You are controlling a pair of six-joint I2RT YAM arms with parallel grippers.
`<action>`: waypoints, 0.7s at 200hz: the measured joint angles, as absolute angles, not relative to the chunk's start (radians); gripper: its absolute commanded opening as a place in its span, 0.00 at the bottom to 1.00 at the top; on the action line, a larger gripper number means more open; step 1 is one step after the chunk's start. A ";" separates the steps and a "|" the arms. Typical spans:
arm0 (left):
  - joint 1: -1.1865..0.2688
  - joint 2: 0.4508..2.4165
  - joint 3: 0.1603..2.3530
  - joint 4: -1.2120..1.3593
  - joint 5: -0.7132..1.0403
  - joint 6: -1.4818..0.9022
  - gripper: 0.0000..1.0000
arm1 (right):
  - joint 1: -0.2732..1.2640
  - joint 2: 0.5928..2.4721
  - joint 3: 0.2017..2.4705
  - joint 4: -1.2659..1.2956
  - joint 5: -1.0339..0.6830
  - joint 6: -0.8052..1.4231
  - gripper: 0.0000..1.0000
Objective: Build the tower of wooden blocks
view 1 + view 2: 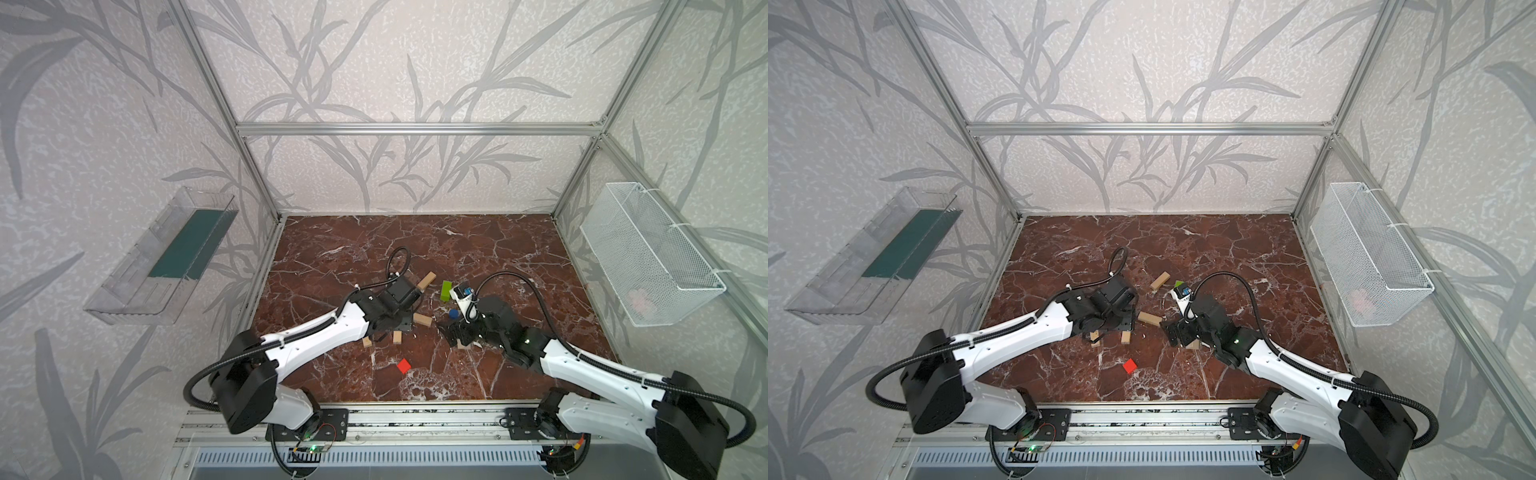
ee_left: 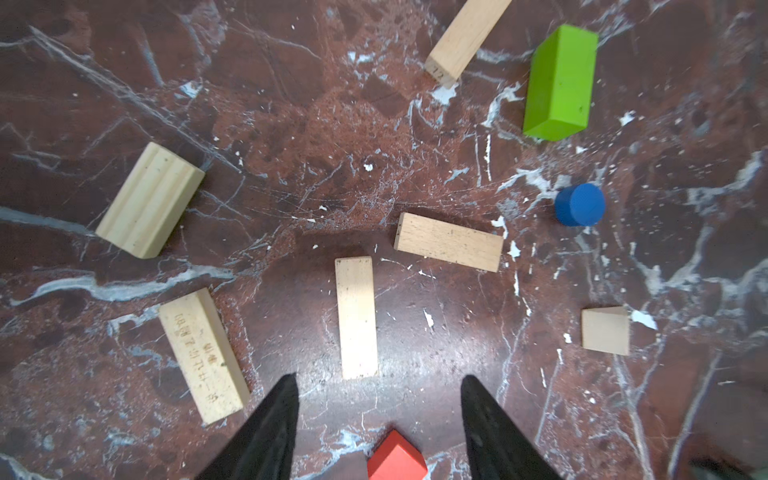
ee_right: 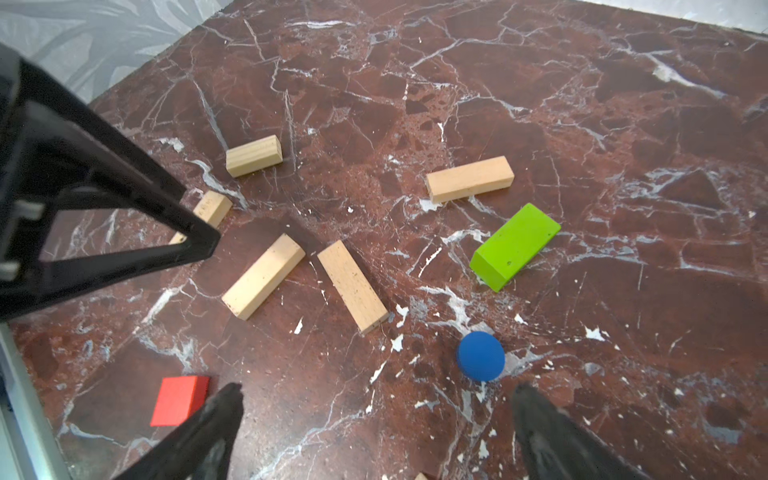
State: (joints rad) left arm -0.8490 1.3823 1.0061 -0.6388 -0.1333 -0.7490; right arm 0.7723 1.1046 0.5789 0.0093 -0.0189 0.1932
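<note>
No tower yet: blocks lie loose n flat on the table, left gripper has jaws partway apart n empty, right gripper wide n empty; they look light, stiff, prob slick, so imo pinch the plank nearest the left gripper mid-length across its long sides.

A marble tabletop is being enclosed by leaf-patterned walls — 1 clear bin with a green insert is being carried on the left, 1 white mesh basket on the right.
</note>
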 measured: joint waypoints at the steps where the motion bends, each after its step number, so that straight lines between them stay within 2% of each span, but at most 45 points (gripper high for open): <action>1: -0.849 1.376 1.002 -0.636 -0.134 -0.749 0.66 | 0.772 1.106 0.582 0.007 -0.020 0.194 1.00; 40: -0.849 1.221 0.882 -0.606 -0.139 -0.732 0.72 | 0.778 1.209 0.723 -0.083 -0.060 0.240 0.86; 85: -0.847 1.134 0.818 -0.590 -0.138 -0.725 0.77 | 0.836 1.389 0.845 -0.191 -0.054 0.280 0.75; 140: -0.841 1.097 0.792 -0.590 -0.148 -0.725 0.79 | 0.856 1.589 0.986 -0.264 -0.027 0.342 0.72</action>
State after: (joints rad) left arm -0.8413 1.0966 0.7921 -0.5896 -0.1482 -0.7254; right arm 0.8558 1.5887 0.9855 -0.2638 -0.0273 0.3416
